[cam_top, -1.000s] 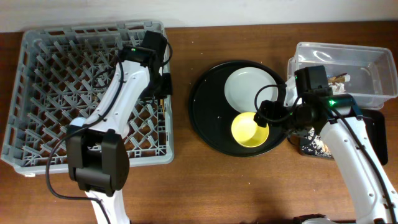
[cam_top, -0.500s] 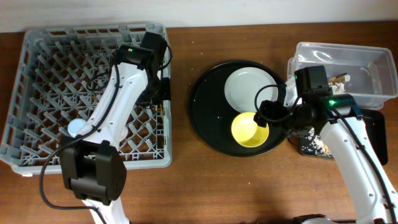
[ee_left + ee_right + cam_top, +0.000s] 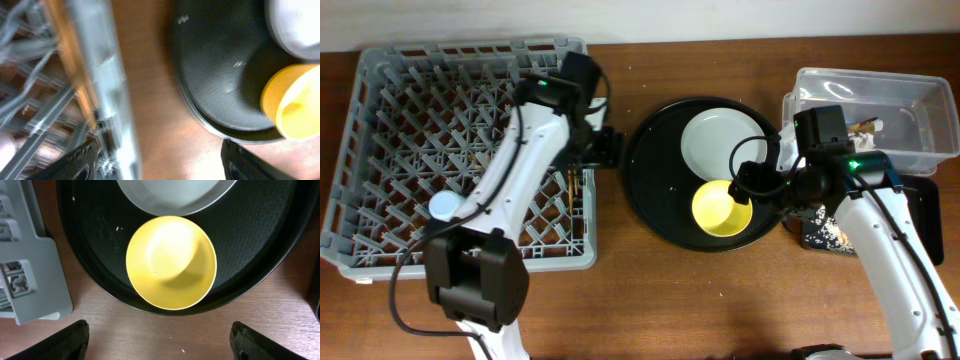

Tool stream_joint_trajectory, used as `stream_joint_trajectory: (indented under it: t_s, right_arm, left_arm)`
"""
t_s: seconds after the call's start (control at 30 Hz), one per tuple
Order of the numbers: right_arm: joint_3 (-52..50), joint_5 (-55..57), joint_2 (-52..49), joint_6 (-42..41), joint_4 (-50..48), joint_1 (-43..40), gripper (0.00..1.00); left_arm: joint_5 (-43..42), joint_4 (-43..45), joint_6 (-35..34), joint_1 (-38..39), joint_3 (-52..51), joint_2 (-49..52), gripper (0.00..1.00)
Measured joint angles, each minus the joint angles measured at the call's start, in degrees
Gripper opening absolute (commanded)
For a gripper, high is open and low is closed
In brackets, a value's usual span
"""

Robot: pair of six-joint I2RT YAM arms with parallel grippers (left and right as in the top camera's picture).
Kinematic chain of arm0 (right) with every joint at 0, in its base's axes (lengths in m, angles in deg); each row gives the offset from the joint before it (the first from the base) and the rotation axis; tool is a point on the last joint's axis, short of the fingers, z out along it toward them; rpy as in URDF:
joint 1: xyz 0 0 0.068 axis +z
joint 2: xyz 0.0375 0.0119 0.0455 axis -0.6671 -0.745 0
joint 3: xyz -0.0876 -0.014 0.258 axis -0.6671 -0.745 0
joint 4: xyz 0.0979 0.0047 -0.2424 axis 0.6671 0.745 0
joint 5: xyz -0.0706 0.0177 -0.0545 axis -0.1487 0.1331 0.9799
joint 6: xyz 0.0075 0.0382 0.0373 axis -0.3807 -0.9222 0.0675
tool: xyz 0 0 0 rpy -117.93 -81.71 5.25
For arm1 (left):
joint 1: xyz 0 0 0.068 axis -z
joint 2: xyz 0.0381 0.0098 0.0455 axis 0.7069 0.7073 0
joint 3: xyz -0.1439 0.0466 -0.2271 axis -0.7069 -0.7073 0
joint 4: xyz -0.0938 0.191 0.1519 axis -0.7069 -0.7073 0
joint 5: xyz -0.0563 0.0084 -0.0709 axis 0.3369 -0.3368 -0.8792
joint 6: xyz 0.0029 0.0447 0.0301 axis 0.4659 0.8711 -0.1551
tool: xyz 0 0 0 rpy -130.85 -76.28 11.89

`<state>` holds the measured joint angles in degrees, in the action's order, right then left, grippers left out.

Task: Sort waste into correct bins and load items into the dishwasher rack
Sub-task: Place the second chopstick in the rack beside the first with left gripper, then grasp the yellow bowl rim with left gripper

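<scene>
Overhead: left hand (image 3: 608, 150) beside rack (image 3: 470, 45) edge.

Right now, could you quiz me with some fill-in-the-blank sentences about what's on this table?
The yellow bowl sits on a round ___ tray. The plate beside it is coloured ___. The light-blue cup rests inside the ___ rack.
Missing words: black; white; grey.

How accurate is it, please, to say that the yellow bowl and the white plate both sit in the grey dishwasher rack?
No: the yellow bowl and the white plate both sit on the round black tray, not in the dishwasher rack, as the overhead view shows.
</scene>
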<state>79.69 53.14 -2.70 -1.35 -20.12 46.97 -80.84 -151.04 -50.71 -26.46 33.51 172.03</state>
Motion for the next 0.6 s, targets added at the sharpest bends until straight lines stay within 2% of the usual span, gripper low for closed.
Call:
stream_joint_trajectory:
  t_s: [0.1,0.17,0.3,0.4,0.43,0.47,0.5,0.6]
  right_arm:
    - [0.0,2.7,-0.3,0.1,0.7,0.0,0.80]
    - [-0.3,6.8,-0.7,-0.9,1.2,-0.2,0.84]
    - [-0.5,9.6,-0.9,-5.3,1.1,-8.0,0.87]
    - [-0.5,9.3,-0.9,-5.8,2.6,-13.9,0.91]
    - [-0.5,9.2,-0.9,-5.5,3.0,-15.2,0.93]
    - [-0.5,9.1,-0.9,-5.5,3.1,-15.7,0.93]
    - [-0.6,9.1,-0.9,-5.3,3.2,-15.9,0.94]
    - [-0.8,9.1,-0.9,-5.1,3.2,-15.9,0.94]
  left_arm:
    - [-1.9,6.1,2.0,4.6,0.0,0.0,0.71]
    - [-2.4,10.6,3.3,7.4,0.0,0.0,0.66]
    - [-2.4,15.8,4.1,15.6,0.0,4.8,0.61]
    - [-2.6,17.7,4.2,19.6,-0.1,11.9,0.52]
    - [-2.1,17.9,4.3,20.7,-0.1,13.6,0.46]
    - [-1.5,18.0,4.4,21.7,-0.1,14.8,0.34]
    - [-1.0,18.7,4.6,22.6,-0.1,16.0,0.00]
    - [-0.6,18.6,4.4,23.1,-0.1,17.6,0.00]
